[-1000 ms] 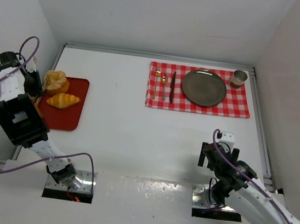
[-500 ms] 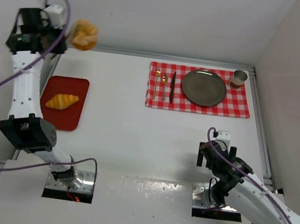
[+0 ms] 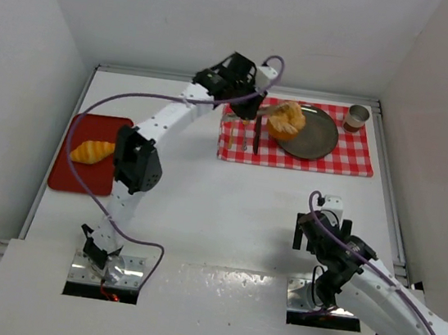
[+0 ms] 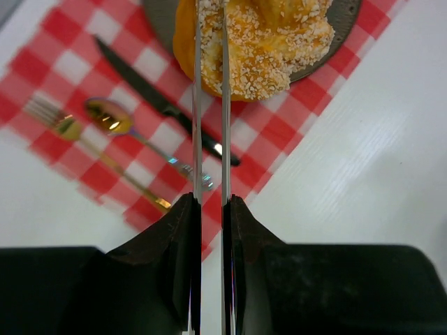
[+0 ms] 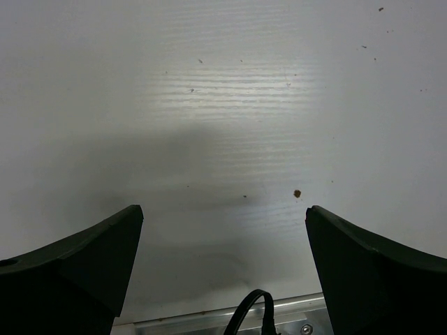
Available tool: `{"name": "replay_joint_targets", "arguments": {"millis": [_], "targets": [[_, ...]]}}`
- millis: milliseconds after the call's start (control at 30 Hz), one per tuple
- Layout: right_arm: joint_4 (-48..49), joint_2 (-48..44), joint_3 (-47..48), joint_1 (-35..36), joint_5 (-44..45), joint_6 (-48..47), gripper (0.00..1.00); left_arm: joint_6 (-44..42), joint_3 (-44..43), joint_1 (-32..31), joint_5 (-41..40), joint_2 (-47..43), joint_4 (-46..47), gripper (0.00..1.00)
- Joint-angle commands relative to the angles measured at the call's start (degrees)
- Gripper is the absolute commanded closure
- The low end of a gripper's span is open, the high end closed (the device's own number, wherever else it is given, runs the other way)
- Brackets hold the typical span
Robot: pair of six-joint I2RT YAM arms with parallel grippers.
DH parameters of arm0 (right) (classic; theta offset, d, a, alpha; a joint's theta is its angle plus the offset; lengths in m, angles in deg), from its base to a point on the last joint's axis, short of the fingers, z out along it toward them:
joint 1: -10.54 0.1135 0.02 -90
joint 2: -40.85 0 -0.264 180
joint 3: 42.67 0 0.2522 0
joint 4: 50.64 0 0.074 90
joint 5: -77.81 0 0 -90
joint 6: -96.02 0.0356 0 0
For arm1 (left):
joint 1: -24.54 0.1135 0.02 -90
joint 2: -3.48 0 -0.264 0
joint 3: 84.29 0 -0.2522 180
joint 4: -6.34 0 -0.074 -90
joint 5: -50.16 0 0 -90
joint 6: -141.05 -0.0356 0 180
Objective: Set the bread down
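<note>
Left gripper (image 3: pixel 250 112) is closed narrow on the bun (image 3: pixel 288 120). In the wrist view the two thin fingers (image 4: pixel 196 105) stand close together and run up into the seeded crust, with the bun (image 4: pixel 279 42) bulging mostly to one side of them. The bun hangs over the left rim of the dark plate (image 3: pixel 318 140) and partly overlaps the checked cloth (image 3: pixel 353 158). Whether it touches the plate cannot be told.

The knife (image 3: pixel 256 135) lies just left of the plate, almost under the gripper, with the spoon (image 4: pixel 108 117) and fork (image 4: pixel 52 118) beyond it. The cup (image 3: pixel 357 116) stands at the cloth's far right corner, well clear. The rest of the plate, to the right, is bare. The back wall is close behind the cloth.

The croissant (image 3: pixel 94 151) lies alone on the red tray (image 3: pixel 61 177) at the table's left edge, close beside the left arm's elbow.

The right gripper (image 3: pixel 321 227) hovers near its base with jaws wide over bare table, nothing between them.

Half a second earlier the left arm held the bun high at the far-left corner, and a second earlier the bun sat on the tray beside the croissant. The arm has swung across since. The croissant and the right arm are unchanged.
</note>
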Motion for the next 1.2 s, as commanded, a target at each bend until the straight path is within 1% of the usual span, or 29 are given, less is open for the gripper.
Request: {"name": "replay_joint_targets", "arguments": {"millis": [0, 67, 200, 367, 500, 567, 600, 667, 700, 733, 833, 900, 1000, 1033, 1167], "targets": [[-3.0, -1.8, -1.1, -0.1, 0.1, 3.0, 0.01, 4.1, -1.5, -2.2, -0.5, 0.4, 12.9, 1.0], [-4.3, -2.5, -1.6, -0.2, 0.0, 3.3, 0.01, 5.6, -2.5, -3.5, -0.5, 2.8, 14.5, 1.0], [-6.0, -3.0, -1.7, -0.3, 0.6, 4.0, 0.01, 7.3, -2.5, -4.0, -1.0, 7.9, 16.6, 1.0], [-5.1, -2.7, -1.6, -0.1, 1.0, 3.0, 0.01, 7.8, -2.5, -4.5, -3.0, 11.4, 19.3, 1.0], [-4.9, -1.5, -1.2, -0.2, 0.9, 2.2, 0.01, 8.3, -2.5, -4.5, -5.8, 12.9, 21.1, 0.96], [-5.3, -1.1, -0.8, -0.2, 0.9, 2.0, 0.01, 9.8, -2.5, -4.5, -5.8, 12.9, 21.6, 0.89], [-5.4, -1.0, -0.5, -0.2, 0.5, 2.0, 0.01, 9.8, -2.5, -4.5, -5.8, 12.9, 21.6, 0.82], [-5.6, -0.9, -0.3, -0.1, 0.5, 2.0, 0.01, 11.4, -2.5, -3.9, -5.8, 11.7, 21.6, 0.72], [-5.5, -1.0, -0.5, -0.1, 0.3, 2.2, 0.01, 11.4, -2.0, -3.3, -5.2, 10.6, 21.6, 0.57], [-5.4, -1.1, -0.6, -0.3, 0.1, 2.3, 0.01, 11.9, -2.0, -3.3, -5.1, 10.1, 21.6, 0.52], [-5.0, -1.7, -0.8, -0.2, 0.0, 2.0, 0.01, 13.5, -1.5, -2.0, -3.3, 8.3, 21.6, 0.4], [-4.6, -1.8, -0.8, -0.3, -0.1, 2.0, 0.01, 14.4, -1.5, -1.5, -1.4, 7.2, 21.6, 0.39], [-4.4, -1.4, -0.5, -0.3, -0.4, 1.8, 0.01, 14.9, -1.5, -0.9, -0.7, 5.7, 21.6, 0.39], [-4.4, -1.2, -0.3, -0.3, -0.6, 1.5, 0.01, 14.9, -1.5, -0.9, -0.1, 5.0, 21.6, 0.42], [-5.1, -1.0, 0.4, -0.1, -0.7, 1.5, 0.01, 14.9, -2.0, 0.2, 1.3, 2.5, 21.1, 0.45]]}}
